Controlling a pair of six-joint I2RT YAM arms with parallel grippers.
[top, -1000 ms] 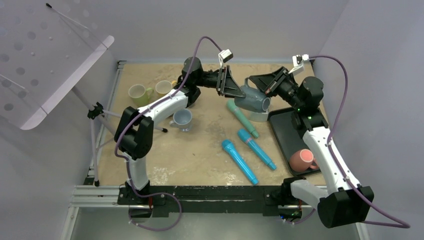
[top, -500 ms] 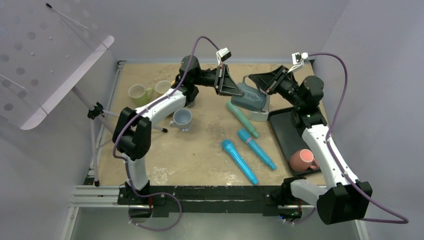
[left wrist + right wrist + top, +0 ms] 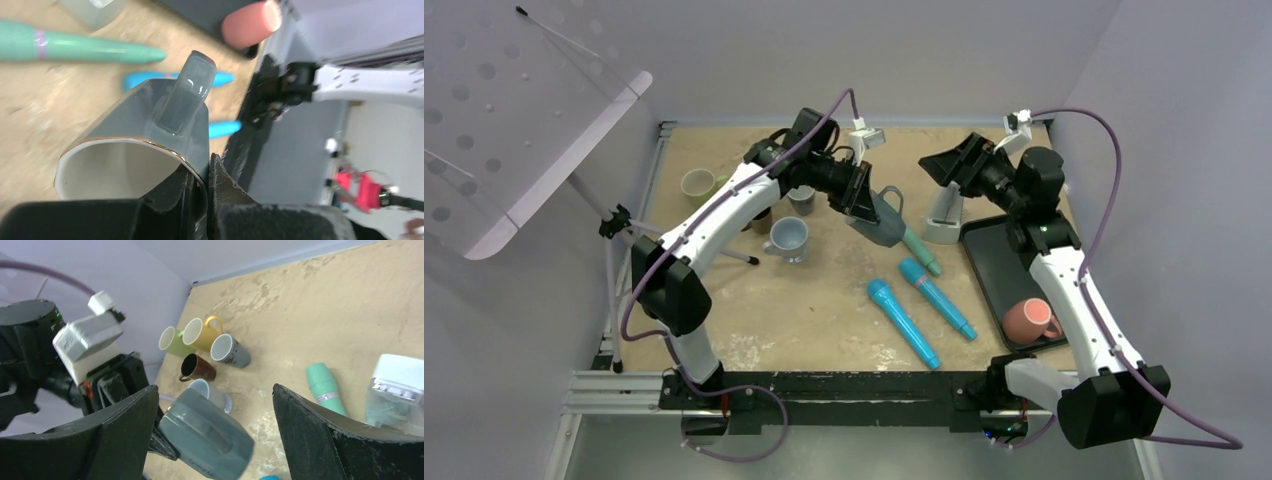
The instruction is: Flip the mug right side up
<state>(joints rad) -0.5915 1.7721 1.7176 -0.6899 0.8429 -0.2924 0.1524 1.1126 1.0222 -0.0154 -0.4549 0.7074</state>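
While aloft, gold-rimmed grey mug point(image 3: 131, 116).

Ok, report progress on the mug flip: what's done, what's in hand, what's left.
Done: the grey mug is off the table, clamped at its rim by the left pincer. The right pincer is open and clear of it. In hand: the mug hangs tilted in the air, not upright. Left: level it mouth-up, set it on the table and release.
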